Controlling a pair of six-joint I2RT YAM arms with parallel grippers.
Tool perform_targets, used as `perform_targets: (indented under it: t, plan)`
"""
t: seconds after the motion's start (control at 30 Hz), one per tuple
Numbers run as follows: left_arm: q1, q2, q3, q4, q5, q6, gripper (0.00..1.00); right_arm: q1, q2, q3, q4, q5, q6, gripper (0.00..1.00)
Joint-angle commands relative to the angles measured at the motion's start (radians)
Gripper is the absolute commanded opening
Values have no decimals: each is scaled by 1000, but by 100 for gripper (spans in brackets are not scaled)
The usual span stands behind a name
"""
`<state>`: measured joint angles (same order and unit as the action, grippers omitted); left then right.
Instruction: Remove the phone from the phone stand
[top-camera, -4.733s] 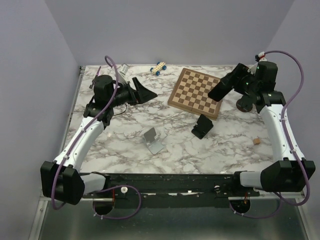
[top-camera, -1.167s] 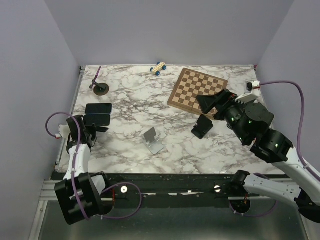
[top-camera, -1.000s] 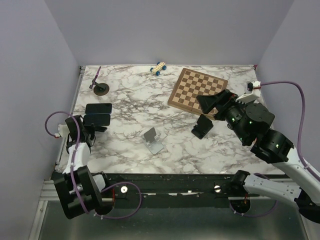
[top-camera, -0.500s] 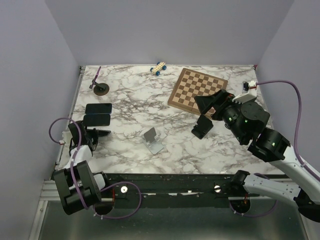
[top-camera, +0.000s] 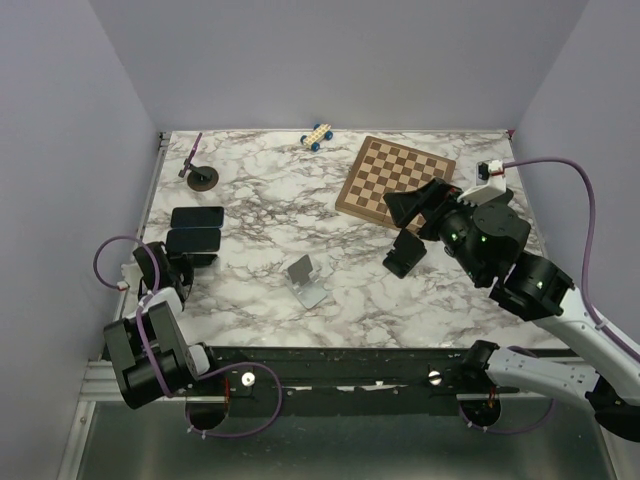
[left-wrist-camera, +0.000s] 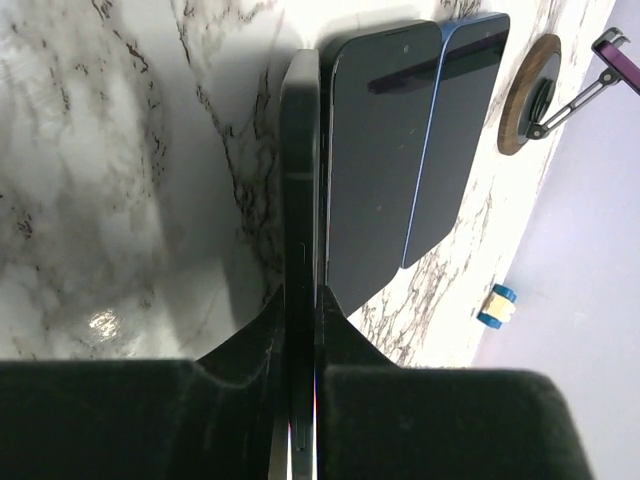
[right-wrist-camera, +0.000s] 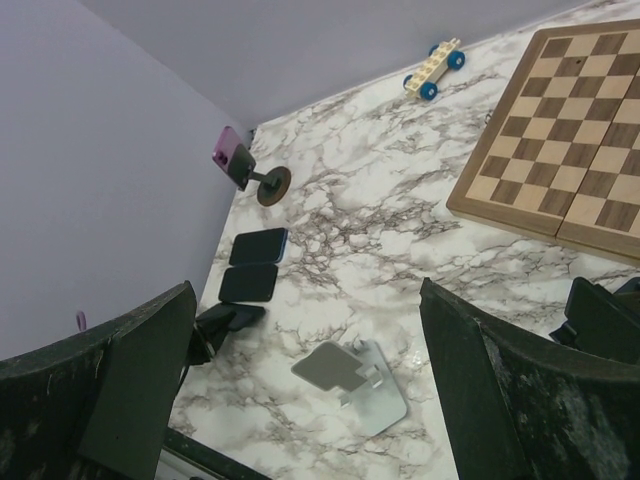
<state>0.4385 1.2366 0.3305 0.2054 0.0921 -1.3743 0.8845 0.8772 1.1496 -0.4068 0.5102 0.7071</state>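
Left gripper (left-wrist-camera: 300, 315) is clamped on a thin black phone (left-wrist-camera: 300, 170), held edge-on between its fingers, at lower left of the top view. It is just beside two flat phones (left-wrist-camera: 375, 150) on the marble table (top-camera: 260, 200). Right gripper (right-wrist-camera: 305, 320) is spread wide, gripping nothing, over the black phone stand (top-camera: 405, 252). Silver phone stand (top-camera: 307, 280) sits mid-table.

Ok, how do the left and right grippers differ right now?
The left gripper is shut on a dark phone, held edge-on; the right gripper stands wide open and holds nothing. The left gripper sits low by the table's left edge, beside two flat phones; the right gripper hangs higher, near the chessboard. Both have black fingers.
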Motion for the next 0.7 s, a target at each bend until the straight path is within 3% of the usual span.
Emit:
perform_targets:
  t: [0.0, 0.1, 0.17, 0.5, 0.53, 0.57, 0.67]
  plan:
    - [8, 21, 1, 33, 48, -25, 20, 1, 5, 9, -3, -5, -2, 100]
    - [11, 28, 23, -13, 66, -18, 39, 2, 12, 13, -3, -8, -4, 100]
    - [10, 35, 35, -38, 86, -6, 46, 1, 15, 15, -3, -12, -4, 100]
    - [10, -42, 90, -231, 93, 41, 72, 1, 0, -6, 11, -19, 5, 100]
    - [10, -58, 93, -246, 83, 52, 80, 1, -4, -8, 12, -21, 4, 100]
    - [10, -78, 99, -269, 73, 62, 97, 1, -5, -11, 15, -18, 2, 100]
    - [12, -124, 118, -333, 40, 107, 98, 1, -10, -14, 16, -18, -3, 100]
